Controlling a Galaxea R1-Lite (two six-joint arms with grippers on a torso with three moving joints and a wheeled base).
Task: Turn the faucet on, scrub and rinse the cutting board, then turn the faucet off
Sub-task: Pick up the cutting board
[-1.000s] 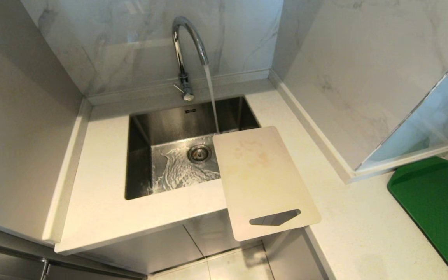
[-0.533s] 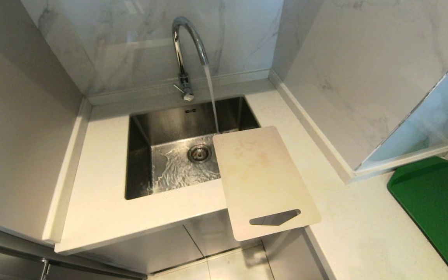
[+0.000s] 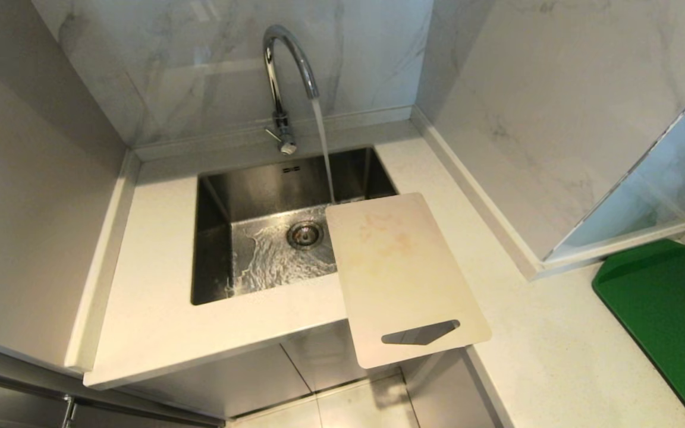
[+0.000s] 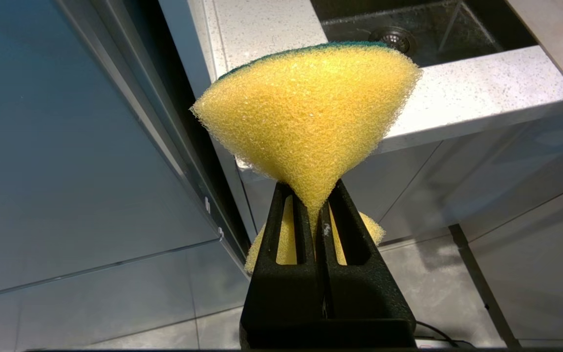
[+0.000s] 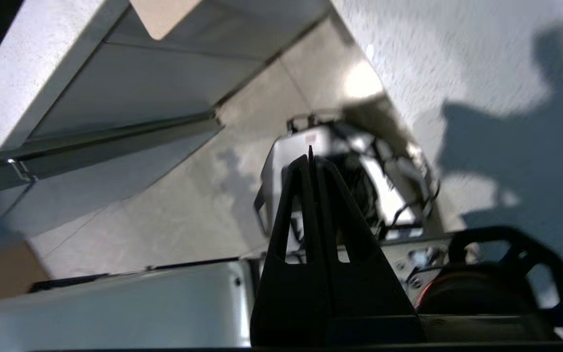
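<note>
Pale speckled stone desk (image 3: 158, 321), L-shaped, fitted into a marble-walled corner. A rectangular stainless-steel sink (image 3: 217, 238) is sunk into it at centre. A large thin cream-white rectangular plastic cutting board (image 3: 402, 279) lies flat at 5 o'clock of the sink; its far end covers the sink's right side, and its slot-handle end overhangs the desk's front edge. A dark green flat mat (image 3: 669, 315) lies at 3 o'clock, well apart.

Three cameras: one overhead, two low

Head view looks steeply down on the sink (image 3: 211, 249) and counter (image 3: 158, 333). Left wrist view looks down from above the counter's near edge (image 4: 482, 93), sharing the sink; right wrist view faces the floor (image 5: 174, 210) near the cabinets.
</note>
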